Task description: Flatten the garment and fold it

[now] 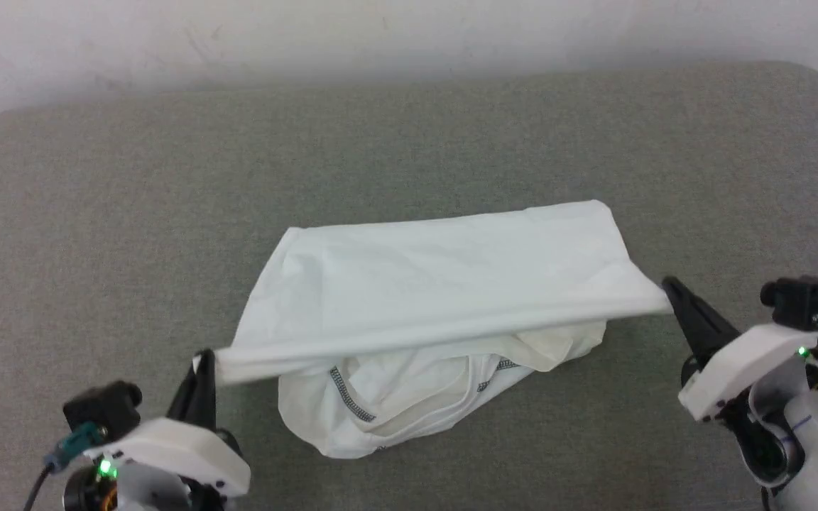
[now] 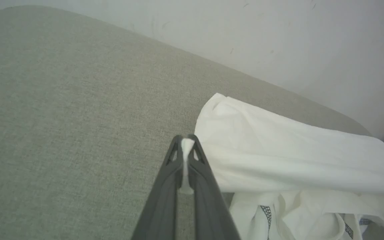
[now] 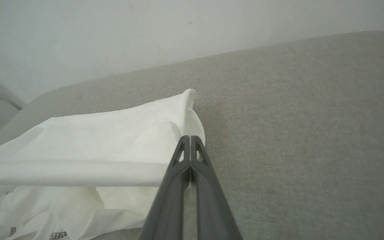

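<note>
Clamping garment (image 1: 437, 284) edge taut: left pincer (image 1: 203, 362), right pincer (image 1: 667, 285)

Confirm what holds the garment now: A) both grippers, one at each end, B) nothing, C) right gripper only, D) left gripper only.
A: the left gripper and the right gripper each pinch an end of the garment, its edge stretched between them.

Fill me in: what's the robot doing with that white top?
Both arms are working the garment on the grey padded surface. The left gripper and right gripper are each shut on one end of a folded edge, stretched taut between them. The far part lies flat; a bunched part with zigzag stitching sits under the taut edge. Fold not finished.
</note>
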Controlling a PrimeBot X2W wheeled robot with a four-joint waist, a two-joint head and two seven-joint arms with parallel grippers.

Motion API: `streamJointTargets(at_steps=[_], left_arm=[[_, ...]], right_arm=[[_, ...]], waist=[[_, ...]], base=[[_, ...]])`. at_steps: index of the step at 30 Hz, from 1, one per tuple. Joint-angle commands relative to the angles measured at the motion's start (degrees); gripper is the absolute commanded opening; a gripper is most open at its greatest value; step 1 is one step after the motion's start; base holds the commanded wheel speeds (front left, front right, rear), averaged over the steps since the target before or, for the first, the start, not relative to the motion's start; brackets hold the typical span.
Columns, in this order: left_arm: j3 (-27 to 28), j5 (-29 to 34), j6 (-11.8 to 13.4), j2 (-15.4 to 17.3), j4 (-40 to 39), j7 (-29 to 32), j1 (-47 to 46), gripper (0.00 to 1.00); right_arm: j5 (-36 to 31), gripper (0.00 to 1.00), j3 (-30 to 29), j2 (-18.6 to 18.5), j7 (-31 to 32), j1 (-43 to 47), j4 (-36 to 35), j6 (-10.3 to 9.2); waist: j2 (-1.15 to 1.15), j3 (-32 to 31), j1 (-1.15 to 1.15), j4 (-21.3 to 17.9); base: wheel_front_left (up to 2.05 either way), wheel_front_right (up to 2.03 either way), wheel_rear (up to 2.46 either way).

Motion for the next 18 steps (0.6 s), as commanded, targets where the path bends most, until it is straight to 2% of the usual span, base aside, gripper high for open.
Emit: streamJointTargets(at_steps=[1,4,7,10,11,12,13,15,16,17,18], left_arm=[[0.0,-0.5,0.6,0.1,-0.8,0.4,1.4,0.0],[-1.3,-1.3,1.1,-0.3,-1.2,2.3,5.0,0.0],[-3.2,-1.7,0.3,-1.2,0.6,3.6,6.3,0.0],[-4.9,-2.1,-1.3,-2.8,2.9,3.3,6.1,0.0],[-5.3,-2.2,-2.0,-3.4,3.6,2.8,5.8,0.0],[-5.5,-2.2,-2.5,-4.0,4.2,2.0,5.3,0.0],[-5.9,-2.0,-3.1,-4.5,5.1,1.5,4.7,0.05],[-6.7,-1.6,-3.9,-5.3,7.0,0.5,3.6,0.45],[-6.9,-1.8,-4.5,-5.9,7.8,0.0,3.1,0.82],[-7.1,-1.5,-4.8,-6.2,8.5,-0.8,2.7,1.0],[-7.0,-0.9,-4.9,-6.4,9.1,-2.2,2.1,1.0]], right_arm=[[0.2,0.0,-1.1,0.3,0.0,1.5,-0.3,-0.13],[-1.0,0.0,-3.0,1.8,0.4,5.2,-0.3,-0.13],[-2.3,0.0,-4.4,3.7,0.7,7.4,-0.1,-0.13],[-3.8,0.47,-5.0,5.7,0.6,8.6,0.0,-0.13],[-4.4,0.77,-5.2,6.3,0.3,8.8,-0.2,-0.13],[-4.9,0.87,-5.3,7.0,0.2,8.7,-0.4,-0.13],[-5.1,1.0,-5.3,7.9,0.3,8.6,-0.8,-0.13],[-6.2,1.0,-5.5,8.9,-0.2,8.5,-1.4,-0.13],[-6.6,1.0,-5.6,9.3,-0.1,8.7,-1.6,-0.13],[-7.2,1.0,-5.9,9.5,-0.4,8.9,-2.0,-0.13],[-8.1,1.0,-6.2,9.5,-1.0,9.4,-2.5,-0.13]], waist=[[0.0,-0.4,0.01,-0.4],[0.0,-0.7,0.01,-0.9],[0.0,-0.9,0.01,-1.4],[0.0,-0.8,0.01,-1.8],[0.0,-0.7,0.01,-1.9],[0.0,-0.4,0.01,-2.1],[0.0,-0.3,0.01,-2.2],[0.0,-0.3,0.01,-2.2],[0.0,-0.3,0.01,-2.2],[0.0,-0.5,0.01,-2.1],[0.0,-0.6,0.01,-2.0]], base=[[0.0,0.0,0.0],[0.0,0.0,0.0],[0.0,0.0,0.0],[0.0,0.0,0.0],[0.0,0.0,0.0],[0.0,0.0,0.0],[0.0,0.0,0.0],[0.0,0.0,0.0],[0.0,0.0,0.0],[0.0,0.0,0.0],[0.0,0.0,0.0]])
